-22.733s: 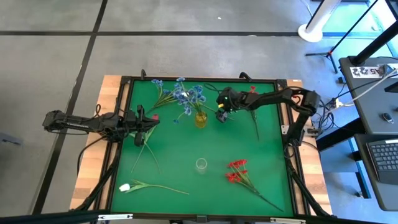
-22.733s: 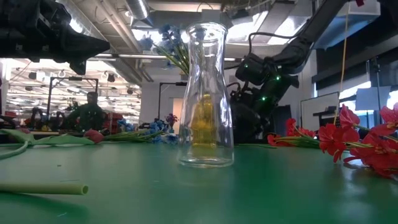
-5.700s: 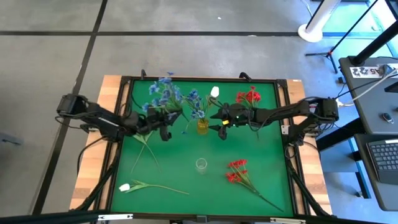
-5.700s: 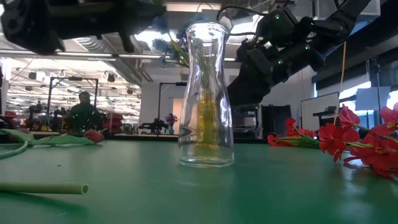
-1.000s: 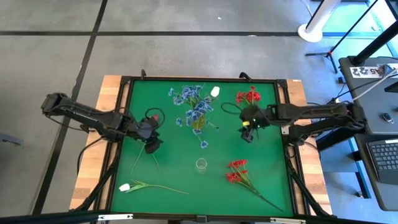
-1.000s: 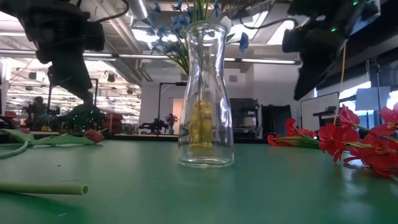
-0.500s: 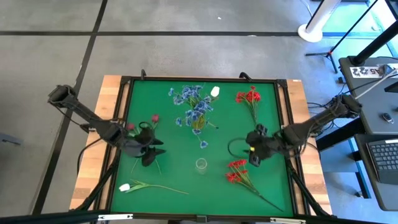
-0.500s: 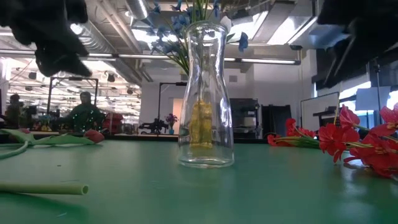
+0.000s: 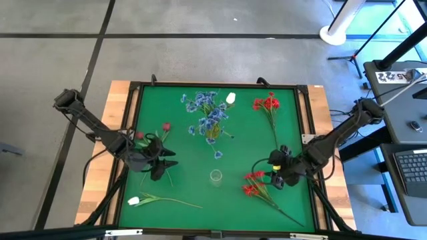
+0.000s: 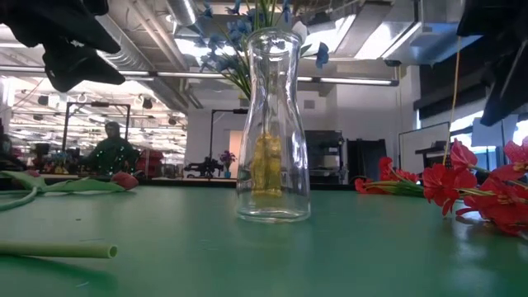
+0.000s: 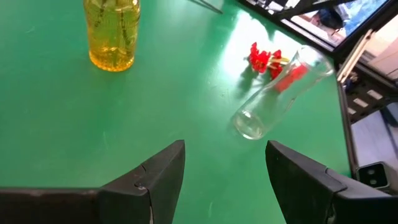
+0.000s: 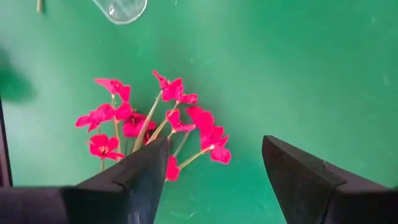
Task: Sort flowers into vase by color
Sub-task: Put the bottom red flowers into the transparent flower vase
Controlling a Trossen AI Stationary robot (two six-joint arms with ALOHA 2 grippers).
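two grippers, both spread wide and empty. right gripper (image 9: 276, 175) hangs over the red spray (image 12: 155, 127); grabbing blossoms instead of stem could tear them, or nudge the clear vase (image 9: 215, 176).

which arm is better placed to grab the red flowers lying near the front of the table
The right. Its open pincer hovers right beside the red spray, which shows in its wrist view. The left pincer, also open, sits across the table, beyond the clear vase.

A green tabletop (image 9: 187, 170) stands on grey floor (image 9: 200, 57), with bright ceiling lights (image 10: 363, 37) and a seated person (image 10: 111, 153) behind.
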